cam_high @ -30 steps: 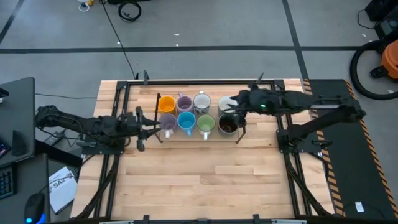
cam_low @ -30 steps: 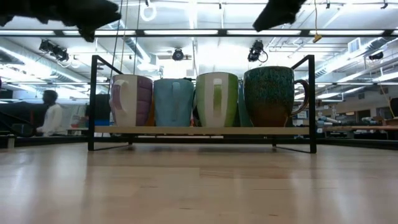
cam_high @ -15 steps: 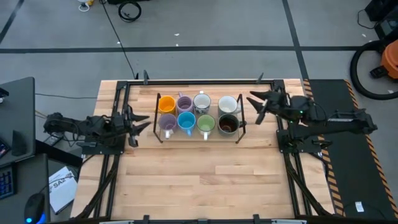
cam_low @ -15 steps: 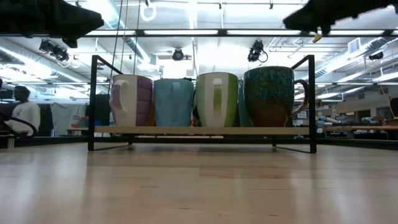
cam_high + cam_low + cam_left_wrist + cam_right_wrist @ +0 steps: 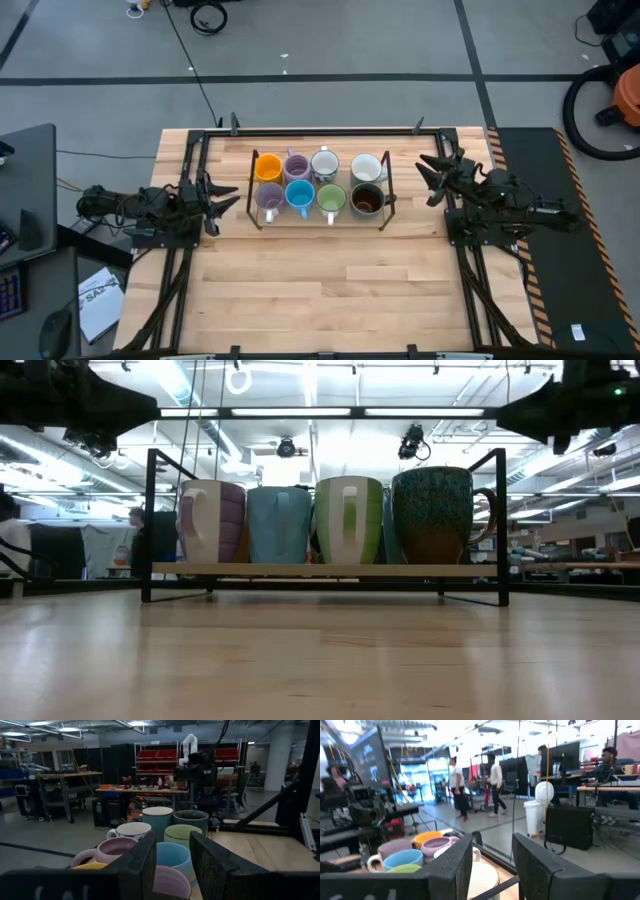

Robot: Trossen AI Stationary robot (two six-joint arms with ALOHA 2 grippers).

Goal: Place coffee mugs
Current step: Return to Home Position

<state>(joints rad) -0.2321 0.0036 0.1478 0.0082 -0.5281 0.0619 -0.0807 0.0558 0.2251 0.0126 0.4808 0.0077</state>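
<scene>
Pale wooden planks form the table, with grey floor around it in the high view. At the upper centre of that frame a black wire shelf stands on the table and carries all eight coffee mugs in two rows of four.

The upper row, from frame left, holds the orange mug, purple mug, white patterned mug and pale white-blue mug. The lower row holds the lavender mug, bright blue mug, green mug and dark brown-black mug. Neighbouring mugs stand just beside one another. In the low view the lower row stands upright on the shelf board and hides most of the row behind it.

The left gripper hangs near the shelf's end at frame left. Its fingers are spread and hold nothing, and the mugs show through the gap in the left wrist view. The right gripper hangs at frame right of the shelf, apart from it, with its fingers likewise spread and empty. Beyond them in the right wrist view, people stand far off in the room.
</scene>
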